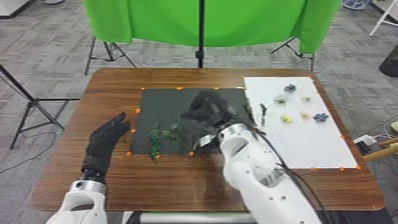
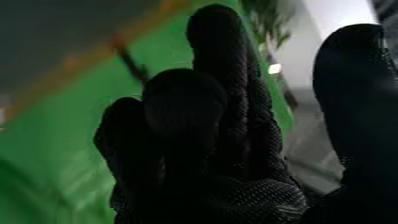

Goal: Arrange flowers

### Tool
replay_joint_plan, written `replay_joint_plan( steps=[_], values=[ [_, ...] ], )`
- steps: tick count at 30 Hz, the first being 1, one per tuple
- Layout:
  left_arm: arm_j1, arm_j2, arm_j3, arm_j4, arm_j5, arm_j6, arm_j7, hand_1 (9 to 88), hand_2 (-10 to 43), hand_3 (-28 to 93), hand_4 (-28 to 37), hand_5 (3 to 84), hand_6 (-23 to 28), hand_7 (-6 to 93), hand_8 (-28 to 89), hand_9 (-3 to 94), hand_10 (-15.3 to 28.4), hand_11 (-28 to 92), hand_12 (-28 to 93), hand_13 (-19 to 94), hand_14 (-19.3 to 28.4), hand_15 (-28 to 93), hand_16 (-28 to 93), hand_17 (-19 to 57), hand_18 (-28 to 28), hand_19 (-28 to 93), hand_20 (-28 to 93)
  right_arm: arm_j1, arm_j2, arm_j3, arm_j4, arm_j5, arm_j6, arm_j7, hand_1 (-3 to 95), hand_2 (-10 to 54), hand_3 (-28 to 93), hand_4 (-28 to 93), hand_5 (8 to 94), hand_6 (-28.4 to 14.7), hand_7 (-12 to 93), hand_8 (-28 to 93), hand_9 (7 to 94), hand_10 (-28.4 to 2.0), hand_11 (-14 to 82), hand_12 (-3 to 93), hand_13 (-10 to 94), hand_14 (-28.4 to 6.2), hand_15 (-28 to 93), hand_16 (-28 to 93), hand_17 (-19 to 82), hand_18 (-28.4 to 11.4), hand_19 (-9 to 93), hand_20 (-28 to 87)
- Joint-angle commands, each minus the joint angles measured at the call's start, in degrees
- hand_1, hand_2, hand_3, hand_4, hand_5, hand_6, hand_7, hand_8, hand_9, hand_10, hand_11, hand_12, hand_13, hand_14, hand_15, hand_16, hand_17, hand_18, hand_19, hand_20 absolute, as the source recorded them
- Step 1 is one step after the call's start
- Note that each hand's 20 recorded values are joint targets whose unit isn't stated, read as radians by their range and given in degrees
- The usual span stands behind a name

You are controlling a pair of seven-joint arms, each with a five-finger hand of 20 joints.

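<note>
The right hand (image 1: 209,107) is over the dark mat (image 1: 164,102), blurred, and hides part of it. In the right wrist view the right hand (image 2: 235,130) has its fingers mostly curled, the thumb apart, and some green leaves (image 2: 266,22) show beyond the gap. A long green stem (image 1: 155,140) lies on the mat's left part, with a leafy sprig (image 1: 171,132) beside it. Small flower heads rest on the white sheet (image 1: 298,145), among them a yellow one (image 1: 287,119) and a blue-grey one (image 1: 321,117). Over the table's left side, the left hand (image 1: 107,137) is open, its fingers straight.
Orange markers line the edges of the mat and sheet on the brown table (image 1: 169,182). A dark thin piece (image 1: 263,112) lies near the sheet's left edge. Behind the table hangs a green cloth (image 1: 213,25) with a stand (image 1: 201,52); another stand (image 1: 34,102) is at the left.
</note>
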Motion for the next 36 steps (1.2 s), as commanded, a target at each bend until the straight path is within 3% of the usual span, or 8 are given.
replay_joint_plan(
  steps=[1, 4, 8, 25, 30, 36],
  values=[
    [1.68, -0.35, -0.57, -0.26, 0.31, 0.18, -0.68, 22.1, 1.5, 64, -25.3, 41.6, 4.1, 5.4, -6, 43.7, 11.9, 11, 12, 33, 14.1, 9, 4, 3.0, 12.4, 2, 19, 4.97, 8.09, 10.42, 2.62, -6.66, -3.97, 7.57, 36.6, -9.5, 61, -17, 70.8, -2.2, 20, -8, 82.4, -14.2, 31.0, 25.9, 85, -6.0, 61, 32, 60, -13.9, 93, 58],
    [1.57, -0.39, -0.51, -0.3, 0.35, 0.12, -0.73, 22.2, 1.5, 64, -25.4, 41.6, 4.1, 5.4, -6, 43.7, 11.9, 11, 12, 33, 14.1, 9, 4, 3.0, 12.4, 2, 19, 5.23, 9.02, 12.78, 3.65, -8.0, -12.49, 9.85, 35.1, -9.5, 59, -17, 70.7, -2.6, 19, -8, 82.5, -14.5, 33.0, 27.0, 85, -5.9, 62, 32, 61, -13.7, 93, 59],
    [1.46, -0.36, -0.56, -0.3, 0.42, 0.23, -0.55, 22.2, 1.6, 64, -25.4, 41.6, 4.1, 5.3, -6, 43.7, 11.9, 11, 12, 33, 14.2, 9, 4, 3.0, 12.4, 2, 19, 5.26, 9.25, 13.68, 5.44, -9.02, -17.96, 10.49, 32.5, -9.5, 56, -19, 70.4, -3.6, 16, -8, 83.6, -14.6, 35.4, 28.0, 87, -5.4, 62, 31, 62, -13.1, 93, 59],
    [1.99, -0.51, -0.79, -0.57, 0.28, 0.4, -0.63, 22.2, 1.5, 64, -25.2, 41.6, 4.2, 5.2, -6, 43.7, 11.9, 11, 12, 33, 14.1, 9, 4, 3.0, 12.3, 2, 19, 3.42, 8.68, 12.57, 6.61, -9.64, -23.98, 13.08, 22.4, -9.5, 54, -16, 77.5, -5.5, 16, -7, 87.3, -15.3, 38.9, 28.8, 91, -4.5, 61, 32, 67, -11.9, 93, 61],
    [1.78, -0.56, -0.67, -0.41, -0.14, 0.16, -0.55, 20.6, 2.5, 63, -26.3, 41.6, 4.2, 5.2, -6, 43.6, 11.9, 11, 12, 33, 14.1, 9, 4, 3.0, 12.4, 2, 19, 1.38, 8.99, 10.62, 5.36, -11.84, -25.63, 11.79, 14.5, -9.1, 53, -16, 78.3, -6.2, 15, -6, 87.4, -16.0, 37.9, 28.5, 91, -4.8, 60, 33, 68, -11.6, 93, 61],
    [1.52, -0.6, -0.71, -0.34, 0.06, -0.11, -0.78, 19.6, 2.6, 64, -28.1, 41.7, 4.3, 5.1, -6, 43.6, 12.0, 11, 12, 33, 14.2, 9, 4, 3.0, 12.4, 2, 19, -0.56, 10.14, 6.21, 5.11, -19.41, -25.09, 8.63, 22.1, -9.5, 50, -16, 78.1, -6.6, 15, -6, 87.1, -16.0, 37.6, 28.6, 91, -4.5, 59, 33, 68, -11.0, 93, 59]
  ],
)
